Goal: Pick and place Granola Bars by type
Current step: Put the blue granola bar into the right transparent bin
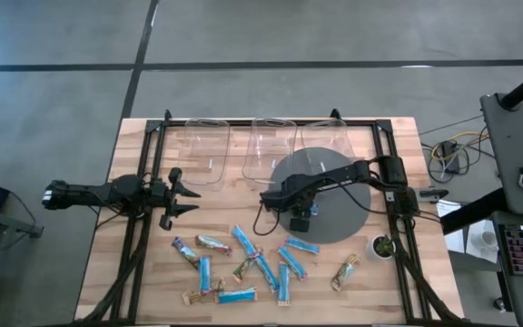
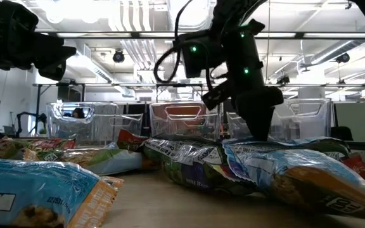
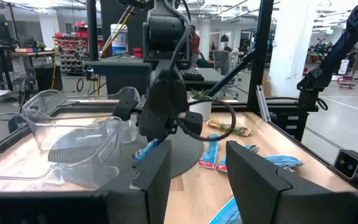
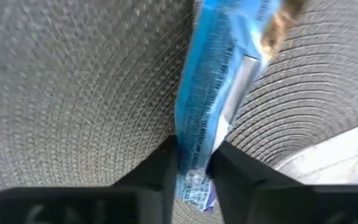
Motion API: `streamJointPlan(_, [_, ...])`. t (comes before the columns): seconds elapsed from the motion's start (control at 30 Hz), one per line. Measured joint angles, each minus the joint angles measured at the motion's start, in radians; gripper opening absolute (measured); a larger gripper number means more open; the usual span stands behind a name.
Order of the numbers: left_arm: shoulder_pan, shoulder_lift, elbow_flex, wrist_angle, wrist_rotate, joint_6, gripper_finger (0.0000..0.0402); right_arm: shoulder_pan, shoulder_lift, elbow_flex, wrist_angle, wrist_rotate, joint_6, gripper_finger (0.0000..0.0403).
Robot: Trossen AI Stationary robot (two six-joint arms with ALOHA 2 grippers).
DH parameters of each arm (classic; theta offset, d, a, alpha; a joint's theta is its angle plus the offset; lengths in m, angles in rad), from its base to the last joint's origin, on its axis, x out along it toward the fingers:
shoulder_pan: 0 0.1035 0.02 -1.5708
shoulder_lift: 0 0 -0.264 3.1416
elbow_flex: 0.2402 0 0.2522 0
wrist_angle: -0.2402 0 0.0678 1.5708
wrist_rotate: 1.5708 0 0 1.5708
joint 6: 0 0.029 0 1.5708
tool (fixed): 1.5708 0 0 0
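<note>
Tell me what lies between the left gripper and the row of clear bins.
Only bare wood tabletop lies between the left gripper and the clear bins, per the high view.

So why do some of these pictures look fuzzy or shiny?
Low view: the nearest blue-wrapped granola bar sits too close, so it blurs, and the crinkled wrappers glint under ceiling lights. Right wrist view: the blue bar pinched in the right gripper is soft. High view: evenly lit, the round grey mat sharp.

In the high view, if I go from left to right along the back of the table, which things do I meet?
Left clear bin → middle clear bin → right clear bin, whose front reaches over the round grey mat.
</note>
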Motion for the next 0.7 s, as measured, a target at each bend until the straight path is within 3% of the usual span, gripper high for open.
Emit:
streamJointPlan(0.17, [0.000, 0.000, 0.000, 0.000, 0.000, 0.000, 0.0135, 0.000, -0.046, 0.018, -0.003, 0.005, 0.004, 0.0021])
streamJointPlan(0.43, [0.000, 0.000, 0.000, 0.000, 0.000, 0.000, 0.0135, -0.001, -0.233, 0.033, -0.045, 0.002, 0.154, 0.0027])
streamJointPlan(0.57, [0.000, 0.000, 0.000, 0.000, 0.000, 0.000, 0.0135, -0.042, -0.372, 0.033, -0.060, 0.128, 0.323, 0.0027])
streamJointPlan(0.7, [0.000, 0.000, 0.000, 0.000, 0.000, 0.000, 0.0135, -0.173, -0.491, 0.029, -0.088, 0.208, 0.462, 0.0028])
